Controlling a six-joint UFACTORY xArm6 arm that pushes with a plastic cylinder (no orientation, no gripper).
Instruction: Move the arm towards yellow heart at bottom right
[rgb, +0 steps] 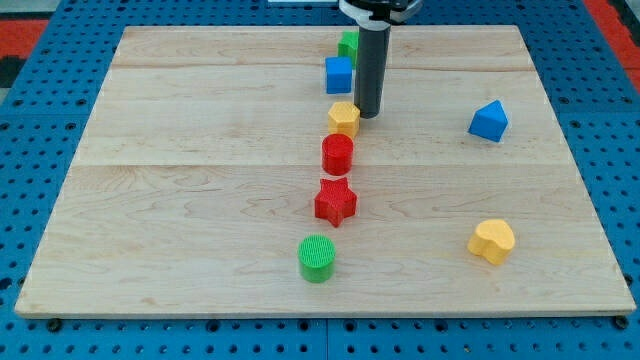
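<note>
Camera view, my tip (367, 115) beside yellow hexagon (343, 117) — yellow heart (491, 241) well apart, no fingers.

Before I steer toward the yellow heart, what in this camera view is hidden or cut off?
- Green block at the view's top: the rod covers its right part, so its shape is unclear.
- Blue cube: shows fully, just left of the rod.
- Arm above the rod: cut off by the view's top edge.
- My tip and the yellow heart show fully.

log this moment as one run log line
my tip beside yellow hexagon, at its right | target yellow heart bottom right, untouched | tip far from it
</note>
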